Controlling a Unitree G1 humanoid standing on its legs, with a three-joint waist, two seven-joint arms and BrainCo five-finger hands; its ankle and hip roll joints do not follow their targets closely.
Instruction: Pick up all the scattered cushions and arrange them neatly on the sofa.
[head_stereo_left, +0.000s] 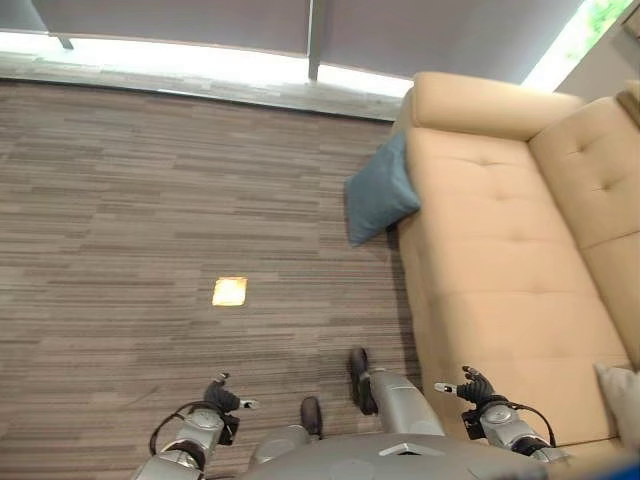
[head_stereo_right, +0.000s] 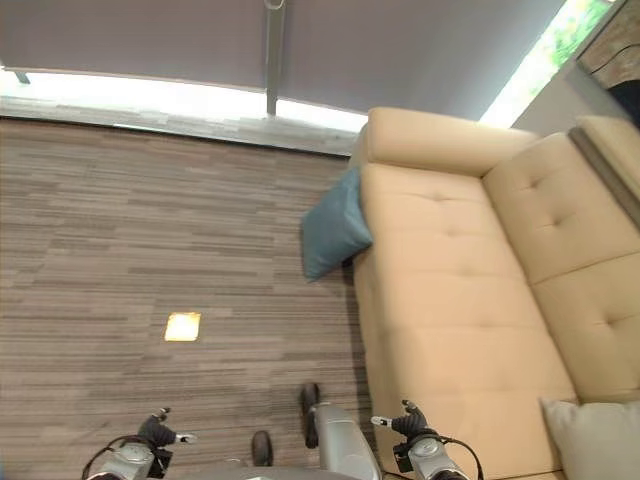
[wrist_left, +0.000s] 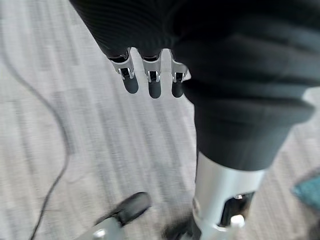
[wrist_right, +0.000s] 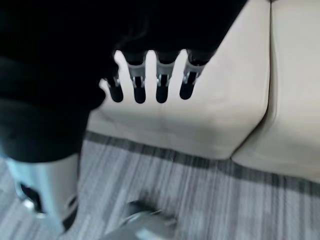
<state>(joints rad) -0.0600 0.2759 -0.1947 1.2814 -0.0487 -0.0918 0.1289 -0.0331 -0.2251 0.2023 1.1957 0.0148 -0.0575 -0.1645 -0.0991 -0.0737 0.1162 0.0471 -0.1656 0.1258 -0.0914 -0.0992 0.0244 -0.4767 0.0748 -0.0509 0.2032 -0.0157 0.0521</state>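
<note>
Your left hand (head_stereo_left: 222, 397) hangs empty at 7 o'clock over the carpet (head_stereo_left: 150, 220), fingers loosely extended. Your right hand (head_stereo_left: 474, 386), likewise relaxed and empty, is at 5 o'clock by the tan sofa (head_stereo_left: 500, 270). Blue cushion (head_stereo_left: 380, 192) leans against the sofa's front at 12 o'clock; pale cushion (head_stereo_right: 595, 438) lies on the seat, 4 o'clock.

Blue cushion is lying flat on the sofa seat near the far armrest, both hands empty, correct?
Not quite. The blue cushion is off the seat, leaning against the sofa front over the floor, as the left eye view shows. Left hand and right hand are empty.
</note>
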